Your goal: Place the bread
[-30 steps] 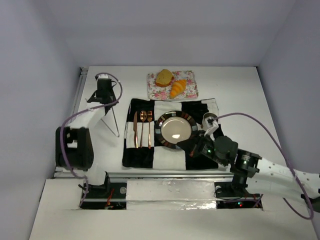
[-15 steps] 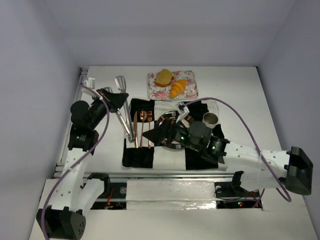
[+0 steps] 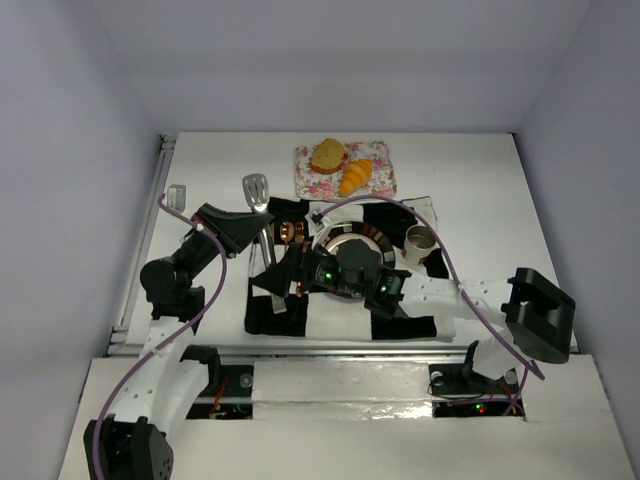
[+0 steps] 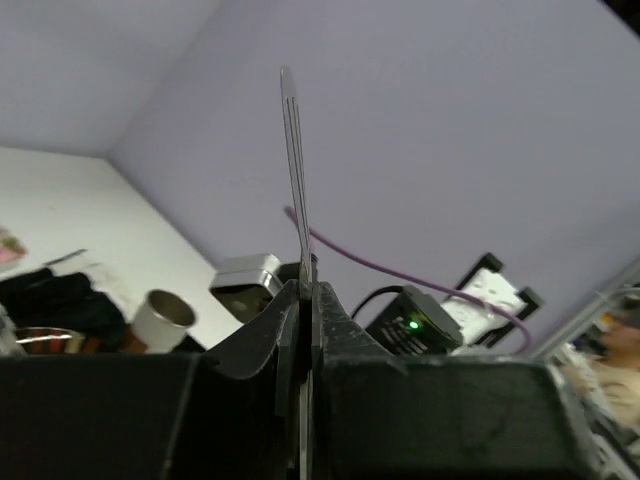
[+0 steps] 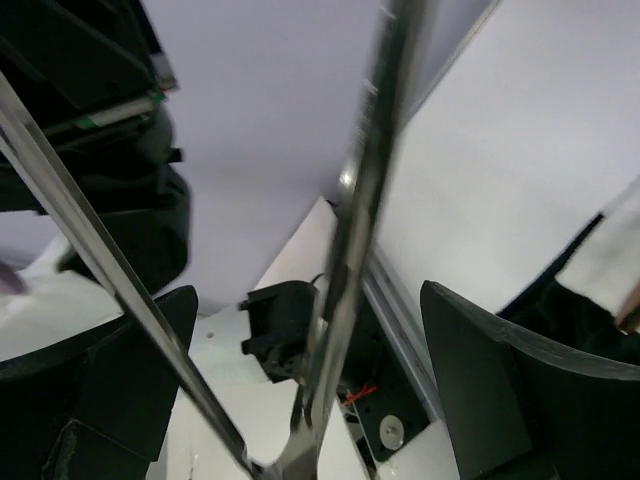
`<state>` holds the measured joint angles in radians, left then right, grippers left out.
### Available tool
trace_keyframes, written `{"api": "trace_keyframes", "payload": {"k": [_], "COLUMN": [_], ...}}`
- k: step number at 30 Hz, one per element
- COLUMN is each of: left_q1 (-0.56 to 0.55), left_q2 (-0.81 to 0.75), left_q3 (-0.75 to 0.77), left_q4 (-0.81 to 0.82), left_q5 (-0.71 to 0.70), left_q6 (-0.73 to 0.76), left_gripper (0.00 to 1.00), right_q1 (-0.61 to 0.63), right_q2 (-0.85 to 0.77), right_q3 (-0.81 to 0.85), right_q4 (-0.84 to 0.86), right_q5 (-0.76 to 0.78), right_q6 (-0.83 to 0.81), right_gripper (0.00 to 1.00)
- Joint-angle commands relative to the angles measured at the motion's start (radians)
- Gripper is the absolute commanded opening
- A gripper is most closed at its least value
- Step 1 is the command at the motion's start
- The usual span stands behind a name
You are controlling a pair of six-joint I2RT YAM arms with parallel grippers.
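- Carried the tongs (image 3: 256, 188) from well left of the plate (image 3: 338, 234) to just left of it over the last second, head pointing toward the back of the counter.
- Kept the left fingers (image 4: 270, 340) pinched tight on the tongs, whose blade showed edge-on in the left wrist view.
- Swung the right arm from the plate's right side clean across it to its left, hiding much of the plate from overhead.
- Held the right fingers (image 5: 480, 390) wide, one on either side of the tongs' metal arms, clamping nothing as far as could be seen.
- Left the bread untouched beyond the plate's far edge, with the croissant (image 3: 357, 177) and the bread slice (image 3: 328, 156) lying together on the floral tray (image 3: 381, 152).
- Read the change as a handover of the tongs from left to right, a judgement rather than something seen.
- Judged the placing itself not yet begun, with nothing on the visible part of the plate.
- Expected a firm right-hand close on the tongs to be needed before any release by the left, or the tool could drop onto the cutlery (image 3: 290, 232) left of the plate.
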<state>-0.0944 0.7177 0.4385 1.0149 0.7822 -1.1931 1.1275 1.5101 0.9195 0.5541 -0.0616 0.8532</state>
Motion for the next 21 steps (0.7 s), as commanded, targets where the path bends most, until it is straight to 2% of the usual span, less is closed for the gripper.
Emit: {"api": "trace_keyframes", "payload": {"k": [1,4,7,9,10,11,13,16,17,18,20,21], "left_q1": [0.001,0.001,0.001,0.001,0.001,0.001,0.001,0.001,0.001,0.001,0.001,0.001], "left_q2": [0.014,0.043,0.055,0.051,0.051,0.046,0.042,0.04,0.04,0.04,0.034,0.031], "left_q3": [-0.04,-0.058,-0.055,-0.055,-0.053,-0.047,-0.043,-0.03,-0.029,-0.027,-0.02,-0.017], "left_q4": [0.384,0.487,0.519,0.527,0.528,0.528,0.524,0.518,0.514,0.501,0.475,0.435], "left_q5": [0.051,0.057,0.063,0.061,0.065,0.065,0.069,0.081,0.084,0.089,0.106,0.114], "left_q6": [-0.207,-0.264,-0.279,-0.283,-0.284,-0.284,-0.283,-0.283,-0.278,-0.273,-0.263,-0.24], "left_gripper": [0.0,0.0,0.0,0.0,0.0,0.0,0.0,0.0,0.04,0.18,0.34,0.5], "right_q1": [0.0,0.0,0.0,0.0,0.0,0.0,0.0,0.0,0.0,0.0,0.0,0.0], "right_q2": [0.007,0.027,0.053,0.068,0.078,0.081,0.073,0.049,0.026,0.013,-0.028,-0.042], "right_q3": [0.027,0.002,-0.027,-0.041,-0.056,-0.064,-0.089,-0.11,-0.12,-0.125,-0.13,-0.133], "right_q4": [0.186,0.294,0.413,0.463,0.501,0.518,0.546,0.541,0.535,0.526,0.485,0.469], "right_q5": [-0.04,-0.079,-0.121,-0.132,-0.133,-0.13,-0.106,-0.064,-0.054,-0.038,-0.006,0.002], "right_q6": [0.029,0.067,0.115,0.153,0.162,0.173,0.193,0.196,0.193,0.187,0.175,0.167], "right_gripper": [0.98,0.9,0.82,0.72,0.7,0.69,0.59,0.54,0.53,0.51,0.5,0.5]}}
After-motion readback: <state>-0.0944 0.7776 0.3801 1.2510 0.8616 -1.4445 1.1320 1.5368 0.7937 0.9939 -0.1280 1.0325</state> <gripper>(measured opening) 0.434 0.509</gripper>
